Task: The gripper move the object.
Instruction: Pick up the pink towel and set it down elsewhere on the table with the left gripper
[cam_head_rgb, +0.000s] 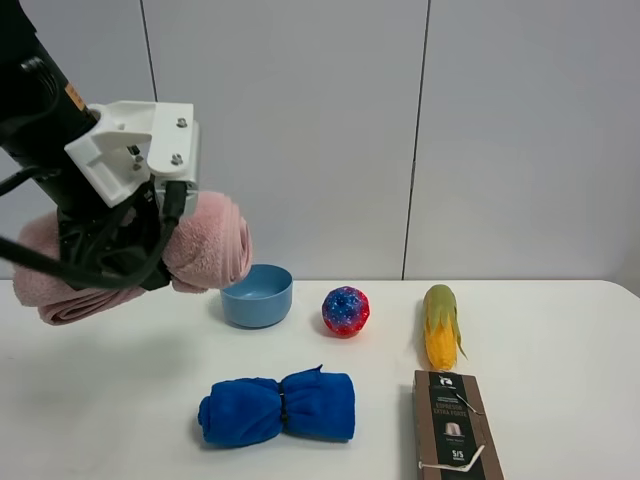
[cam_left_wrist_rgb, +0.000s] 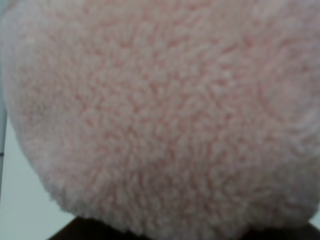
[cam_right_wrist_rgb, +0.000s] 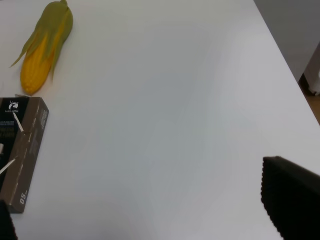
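The pale-pink rolled towel (cam_head_rgb: 210, 245) hangs in the air above the table's far left, lifted clear of the surface. My left gripper (cam_head_rgb: 112, 262) is shut on its middle, below the white mount block (cam_head_rgb: 140, 145), and its jaws are mostly hidden by the towel and cables. In the left wrist view the pink towel (cam_left_wrist_rgb: 160, 115) fills almost the whole picture. My right gripper (cam_right_wrist_rgb: 145, 215) is open and empty over bare table; only one black fingertip (cam_right_wrist_rgb: 290, 200) shows well. It is out of the exterior high view.
A blue bowl (cam_head_rgb: 257, 296) stands just right of the lifted towel. A blue rolled towel (cam_head_rgb: 280, 408) lies at the front middle. A red-blue ball (cam_head_rgb: 346, 311), a corn cob (cam_head_rgb: 440, 325) and a brown box (cam_head_rgb: 455, 425) lie to the right; the corn cob (cam_right_wrist_rgb: 45, 45) and box (cam_right_wrist_rgb: 22, 150) also show in the right wrist view.
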